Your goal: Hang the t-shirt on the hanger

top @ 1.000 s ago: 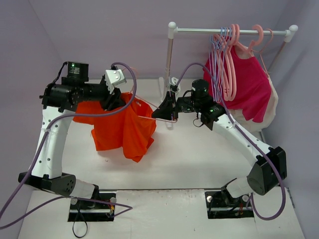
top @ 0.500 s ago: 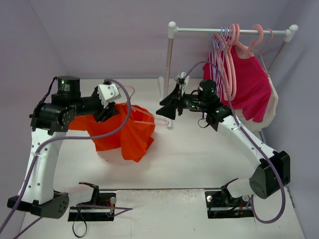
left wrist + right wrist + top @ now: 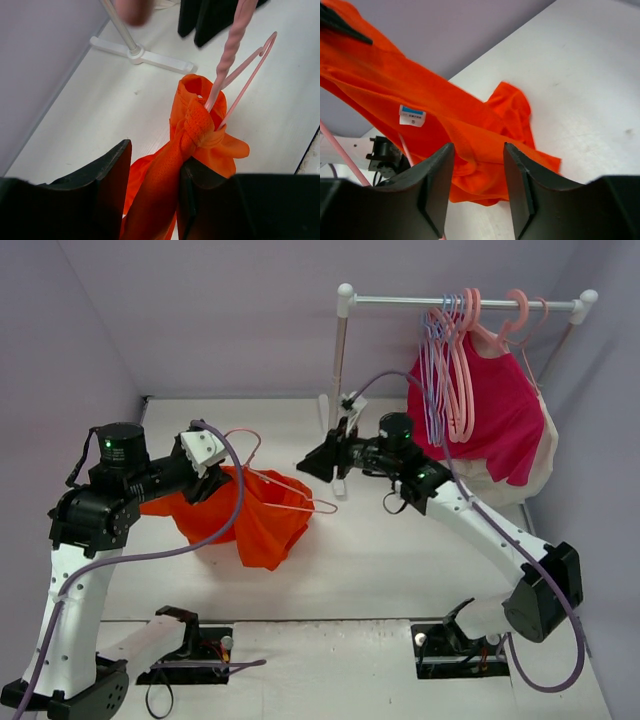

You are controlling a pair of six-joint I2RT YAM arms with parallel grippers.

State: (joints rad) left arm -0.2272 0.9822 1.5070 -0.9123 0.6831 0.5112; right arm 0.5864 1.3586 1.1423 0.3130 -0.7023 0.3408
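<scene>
The orange t-shirt (image 3: 262,525) hangs bunched from my left gripper (image 3: 205,483), its lower part resting on the table. In the left wrist view the left gripper (image 3: 156,155) is shut on a twisted rope of the t-shirt (image 3: 165,175). The pale pink hanger (image 3: 300,504) is threaded through the cloth; its hook rises by the left gripper and one arm tip pokes out to the right. My right gripper (image 3: 308,460) hovers just right of the shirt, open and empty. In the right wrist view the t-shirt (image 3: 470,125) with its white label (image 3: 412,115) lies beyond the right gripper (image 3: 478,147).
A white clothes rack (image 3: 340,350) stands at the back right, its foot (image 3: 145,55) close to the shirt. Several pink and lavender hangers (image 3: 455,360) and a magenta shirt (image 3: 495,410) hang from its bar. Walls close in at left and back.
My right gripper has let go of the hanger's arm tip, opened and drawn slightly back. The left arm has swung level toward the front and left with the t-shirt and hanger.
</scene>
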